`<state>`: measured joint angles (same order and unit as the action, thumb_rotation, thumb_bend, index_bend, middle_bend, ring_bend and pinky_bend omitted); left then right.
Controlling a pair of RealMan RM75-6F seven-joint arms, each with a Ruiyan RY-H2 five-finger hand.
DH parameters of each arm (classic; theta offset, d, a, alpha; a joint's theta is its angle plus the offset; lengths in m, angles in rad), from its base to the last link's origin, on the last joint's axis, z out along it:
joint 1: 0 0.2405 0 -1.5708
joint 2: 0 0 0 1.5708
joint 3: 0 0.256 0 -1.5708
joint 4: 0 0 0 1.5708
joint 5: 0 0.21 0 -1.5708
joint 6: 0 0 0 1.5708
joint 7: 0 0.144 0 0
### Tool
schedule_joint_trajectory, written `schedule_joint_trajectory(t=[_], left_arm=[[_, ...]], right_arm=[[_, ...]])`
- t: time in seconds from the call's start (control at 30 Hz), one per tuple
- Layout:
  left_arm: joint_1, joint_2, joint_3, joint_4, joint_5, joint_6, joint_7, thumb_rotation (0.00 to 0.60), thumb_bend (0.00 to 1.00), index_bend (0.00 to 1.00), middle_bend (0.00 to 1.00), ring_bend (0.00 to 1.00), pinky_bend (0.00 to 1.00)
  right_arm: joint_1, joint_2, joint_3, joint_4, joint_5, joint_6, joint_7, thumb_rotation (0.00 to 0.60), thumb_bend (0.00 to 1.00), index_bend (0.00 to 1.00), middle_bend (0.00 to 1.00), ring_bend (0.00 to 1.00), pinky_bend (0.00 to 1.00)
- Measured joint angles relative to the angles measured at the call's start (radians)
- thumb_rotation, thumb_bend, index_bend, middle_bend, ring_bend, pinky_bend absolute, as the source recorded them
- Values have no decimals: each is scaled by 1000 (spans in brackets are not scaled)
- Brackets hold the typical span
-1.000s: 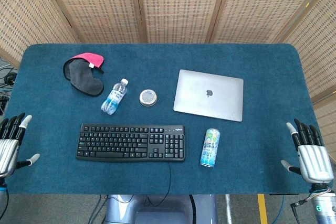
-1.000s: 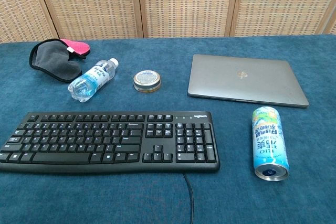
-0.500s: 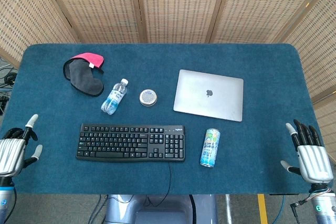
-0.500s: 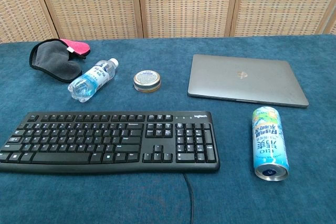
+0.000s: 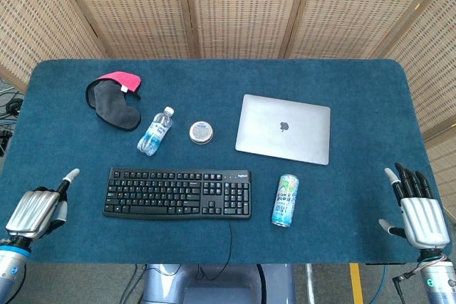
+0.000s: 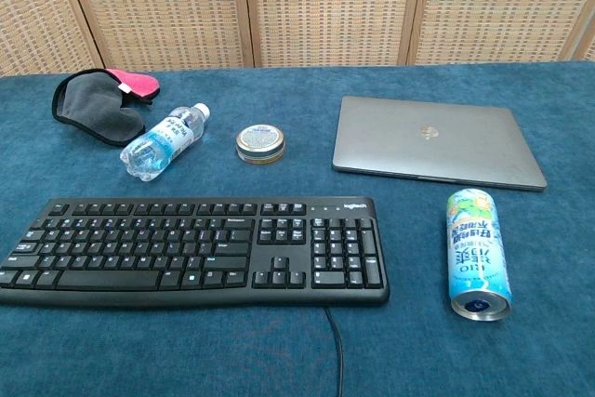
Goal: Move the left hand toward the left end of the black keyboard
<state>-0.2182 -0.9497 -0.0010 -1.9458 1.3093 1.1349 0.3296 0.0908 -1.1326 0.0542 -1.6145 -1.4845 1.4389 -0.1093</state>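
Hovering over the front left corner of the desk [image 5: 214,76], the left hand [image 5: 35,211] shows its back to the head camera, fingers curled in with one pointing out toward the black keyboard [image 5: 178,193], and nothing in its grasp. It sits near the keyboard's left end but apart from it. The keyboard lies along the front edge, left of centre, its cable running off the front. Toward the back left corner rests a grey and pink eye mask [image 5: 114,99]. Right of that, a small water bottle [image 5: 155,132] lies on its side, and a round tin [image 5: 201,132] sits just beside it. A closed silver laptop [image 5: 283,128] lies right of centre, with a drink can [image 5: 285,200] on its side in front of it. At the front right corner, the right hand [image 5: 417,208] hangs with fingers apart, holding nothing.
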Motion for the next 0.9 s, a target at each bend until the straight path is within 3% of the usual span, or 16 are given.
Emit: schedule_joint_trajectory(t=[0.13,0.3,0.63,0.9], left_arm=[[-65,43,8,-50,-110,-113,63,600,769,0,617,545,370],[-120,41,15,-57,-221,-173,148,600,782,0,617,545,370],[-248,-34,40,-13,-503,-241,289,600,784,0,617,545,370],[-340,-114,64,39,-638,-277,329,600,784,0,617,545,370]], right_arm=[[0,1,0,0,-2,2,3,600,2,0,0,0,0],[-1,3,1,2,3,1,13,600,2,0,0,0,0],[1,4,3,7,8,-5,24,600,2,0,0,0,0],[0,7,5,10,10,-1,37,600,2,0,0,0,0]])
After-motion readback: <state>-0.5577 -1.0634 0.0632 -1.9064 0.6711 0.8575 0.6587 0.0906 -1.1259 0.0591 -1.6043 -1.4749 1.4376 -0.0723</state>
